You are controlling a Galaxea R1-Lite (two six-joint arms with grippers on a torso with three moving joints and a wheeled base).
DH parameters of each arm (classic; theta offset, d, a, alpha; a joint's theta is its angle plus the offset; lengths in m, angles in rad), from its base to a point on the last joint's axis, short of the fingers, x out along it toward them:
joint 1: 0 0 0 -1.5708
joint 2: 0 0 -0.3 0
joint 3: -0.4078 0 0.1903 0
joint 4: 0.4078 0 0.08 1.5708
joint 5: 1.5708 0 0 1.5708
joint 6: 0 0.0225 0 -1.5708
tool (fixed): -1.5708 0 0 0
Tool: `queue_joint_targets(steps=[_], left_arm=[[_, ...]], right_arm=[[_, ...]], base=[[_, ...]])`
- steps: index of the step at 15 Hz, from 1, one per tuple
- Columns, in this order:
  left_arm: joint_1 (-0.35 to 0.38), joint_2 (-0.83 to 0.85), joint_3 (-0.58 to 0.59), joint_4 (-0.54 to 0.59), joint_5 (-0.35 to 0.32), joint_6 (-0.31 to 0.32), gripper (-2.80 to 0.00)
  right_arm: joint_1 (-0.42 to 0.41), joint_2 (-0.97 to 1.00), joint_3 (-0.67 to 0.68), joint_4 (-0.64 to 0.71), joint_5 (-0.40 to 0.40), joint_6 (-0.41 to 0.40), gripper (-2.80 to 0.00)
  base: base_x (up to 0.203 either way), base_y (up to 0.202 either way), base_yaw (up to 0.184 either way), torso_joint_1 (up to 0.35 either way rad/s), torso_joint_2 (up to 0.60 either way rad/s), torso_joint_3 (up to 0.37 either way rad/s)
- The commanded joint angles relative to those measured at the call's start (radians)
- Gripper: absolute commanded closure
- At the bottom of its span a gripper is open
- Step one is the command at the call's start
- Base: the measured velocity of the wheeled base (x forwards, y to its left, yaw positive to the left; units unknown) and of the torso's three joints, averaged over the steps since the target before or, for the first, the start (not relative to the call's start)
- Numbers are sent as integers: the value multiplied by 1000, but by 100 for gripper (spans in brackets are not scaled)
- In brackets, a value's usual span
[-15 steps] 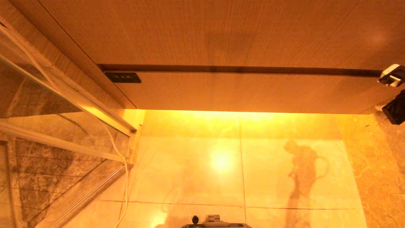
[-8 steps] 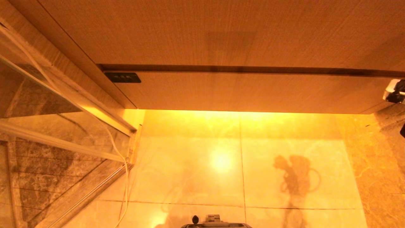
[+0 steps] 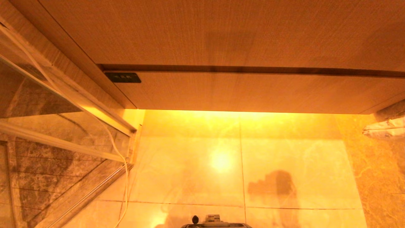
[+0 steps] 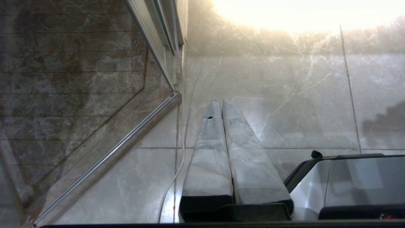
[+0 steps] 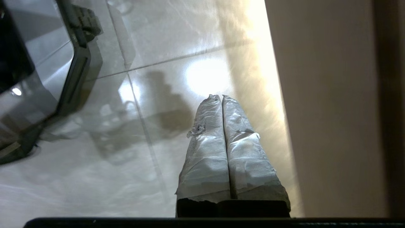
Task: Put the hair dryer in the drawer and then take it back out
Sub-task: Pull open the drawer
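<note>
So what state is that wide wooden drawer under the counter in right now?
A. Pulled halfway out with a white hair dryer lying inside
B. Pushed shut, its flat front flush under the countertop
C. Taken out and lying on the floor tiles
B: in the head view the drawer shows only its plain flat front with the small dark label plate, just below the countertop; no inside is visible, and no hair dryer is in view.

Glossy marble floor lying under wooden cabinet, reflecting bright light spot. White cable trailing across floor along left edge, beside glass partition rail. Robot base standing on floor at near edge.
</note>
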Motion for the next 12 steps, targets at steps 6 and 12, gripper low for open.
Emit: queue_joint_targets(steps=[6,12], left_arm=[[0,0,2,0,0,0,0],[0,0,2,0,0,0,0]], right_arm=[[68,-84,19,-25,20,-163,-280],[86,128,9,-135,-11,-246,-280]], base=[[0,0,0,0,0,0],[0,0,0,0,0,0]])
